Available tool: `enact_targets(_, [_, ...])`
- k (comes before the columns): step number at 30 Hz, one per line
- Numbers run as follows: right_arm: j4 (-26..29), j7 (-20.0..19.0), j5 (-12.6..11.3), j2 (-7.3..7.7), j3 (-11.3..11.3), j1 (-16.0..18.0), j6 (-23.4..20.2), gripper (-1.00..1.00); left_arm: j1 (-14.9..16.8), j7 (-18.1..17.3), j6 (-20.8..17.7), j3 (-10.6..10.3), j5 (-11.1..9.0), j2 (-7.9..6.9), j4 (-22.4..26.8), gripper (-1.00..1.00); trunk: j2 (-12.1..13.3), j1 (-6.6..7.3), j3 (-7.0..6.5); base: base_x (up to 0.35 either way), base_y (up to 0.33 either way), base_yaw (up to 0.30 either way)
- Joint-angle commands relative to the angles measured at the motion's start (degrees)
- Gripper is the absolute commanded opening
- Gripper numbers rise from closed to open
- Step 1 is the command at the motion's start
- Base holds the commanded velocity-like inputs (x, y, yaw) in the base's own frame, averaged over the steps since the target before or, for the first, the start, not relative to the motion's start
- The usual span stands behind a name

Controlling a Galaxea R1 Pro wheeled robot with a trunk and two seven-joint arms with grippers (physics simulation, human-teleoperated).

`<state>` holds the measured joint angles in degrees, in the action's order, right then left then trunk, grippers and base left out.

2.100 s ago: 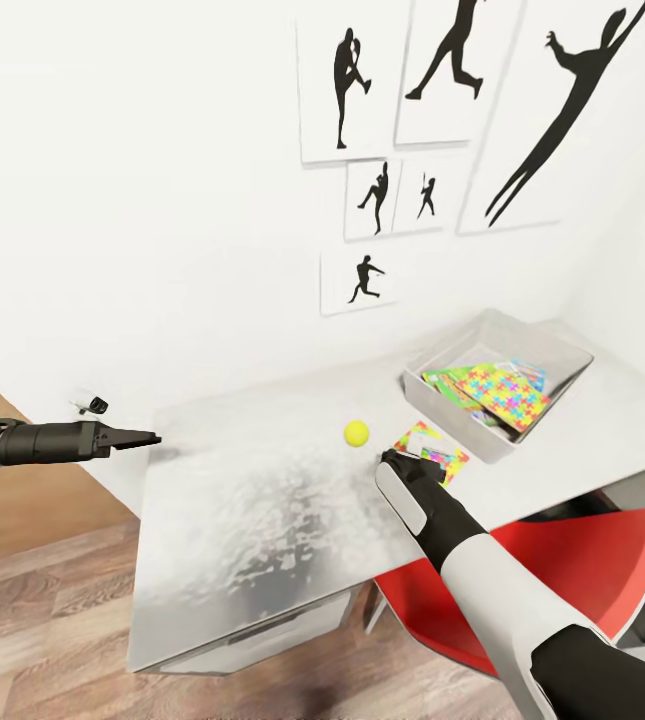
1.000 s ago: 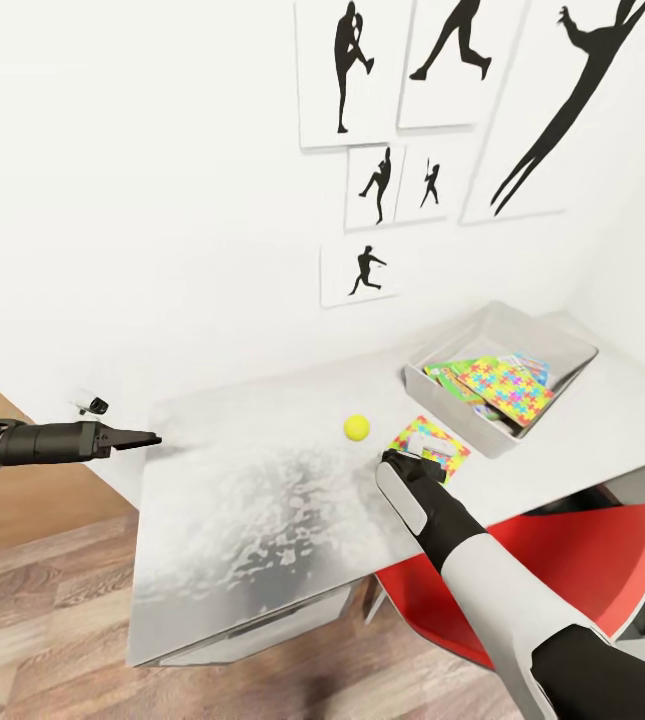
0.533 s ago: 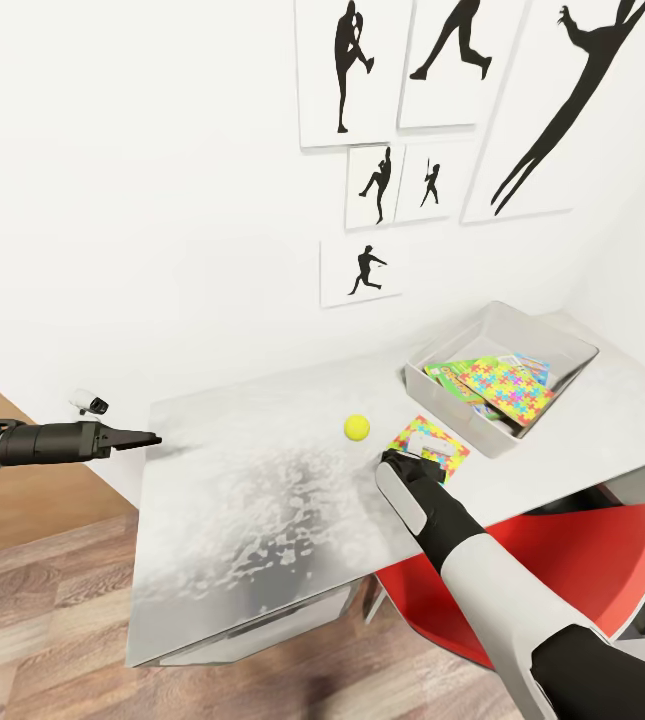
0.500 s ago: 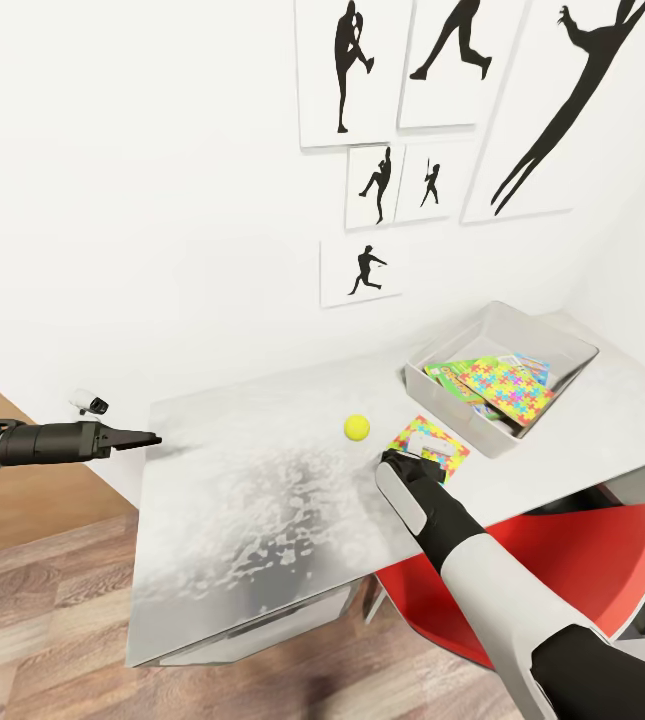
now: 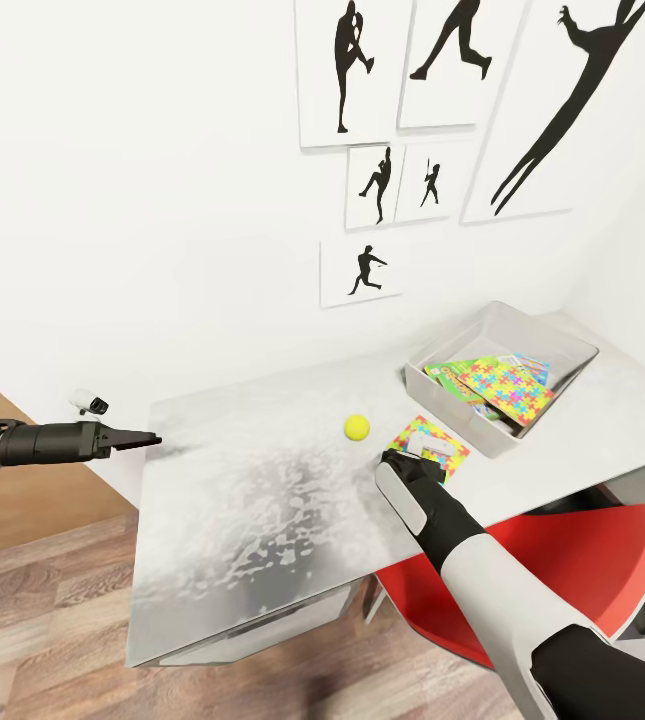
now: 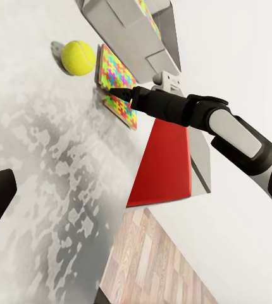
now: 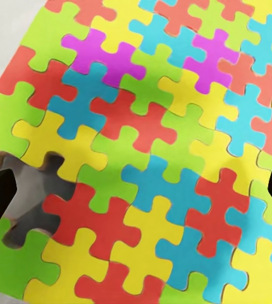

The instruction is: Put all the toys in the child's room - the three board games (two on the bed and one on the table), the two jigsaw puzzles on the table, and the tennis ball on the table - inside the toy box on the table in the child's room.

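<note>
One long white table [image 5: 262,500] stands against the wall, with one red chair [image 5: 562,560] tucked under its front edge. One grey toy box [image 5: 552,345] sits near the table's back right corner, holding one jigsaw puzzle [image 5: 507,388] on top of flat printed board games [image 5: 449,373]; their number I cannot tell. A second jigsaw puzzle [image 5: 429,445], a square of yellow, red, blue, green and purple interlocking pieces, lies flat just in front of the box. One yellow-green tennis ball [image 5: 356,428] rests beside it. The right gripper [image 7: 136,190] hovers over that puzzle, jaws spread wide. The left gripper [image 5: 147,438] hangs off the table's left edge, its jaws spread wide open.
</note>
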<state>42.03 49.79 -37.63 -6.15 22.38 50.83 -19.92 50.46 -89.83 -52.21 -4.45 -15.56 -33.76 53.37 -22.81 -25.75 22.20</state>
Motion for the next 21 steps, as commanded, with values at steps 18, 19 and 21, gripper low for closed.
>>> enact_targets(18, [0.1,0.4,-0.3,0.00,0.2,0.1,-0.4,1.00,-0.1,-0.2,-0.6,-0.2,-0.2,-0.07,0.0,1.00,-0.1,-0.03,0.10,0.000,0.000,0.000])
enact_targets(19, [0.1,0.4,-0.3,0.00,0.2,0.1,-0.4,1.00,-0.1,-0.2,-0.6,-0.2,-0.2,-0.07,0.0,1.00,-0.1,-0.03,0.10,0.000,0.000,0.000])
enact_targets(21, [0.1,0.4,-0.3,0.00,0.2,0.1,-0.4,1.00,-0.1,-0.2,-0.6,-0.2,-0.2,-0.07,0.0,1.00,-0.1,-0.03,0.10,0.000,0.000,0.000])
